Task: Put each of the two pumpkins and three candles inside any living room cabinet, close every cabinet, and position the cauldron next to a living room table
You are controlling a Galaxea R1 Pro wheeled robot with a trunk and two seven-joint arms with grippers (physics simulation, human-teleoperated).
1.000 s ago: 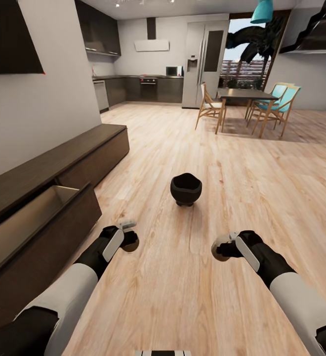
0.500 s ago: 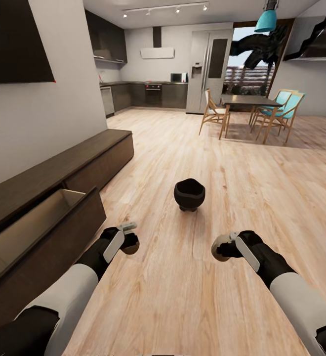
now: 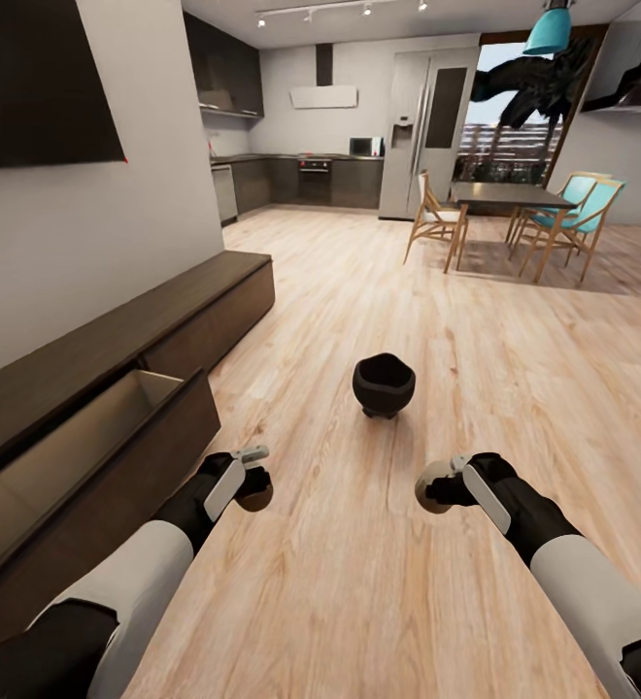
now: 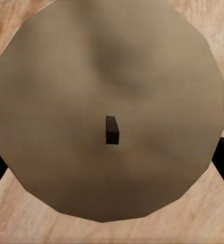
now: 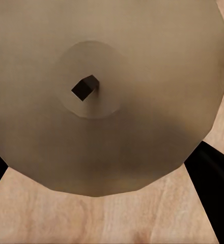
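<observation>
Both grippers clamped on a candle each, left gripper [image 3: 253,483] and its candle [image 4: 109,109] nearer the cabinet's open drawer [image 3: 87,442], off to left; cauldron [image 3: 384,384] on floor ahead.

Black cauldron [image 3: 384,384] upright on floor, tan candle [image 4: 107,107] in each end effector, cabinet [image 3: 117,388] drawer open

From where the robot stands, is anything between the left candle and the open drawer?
Nothing visible. The left gripper holds a candle over bare floor, and the drawer of the cabinet stands open on that side. The cauldron sits farther ahead, off that path.
</observation>
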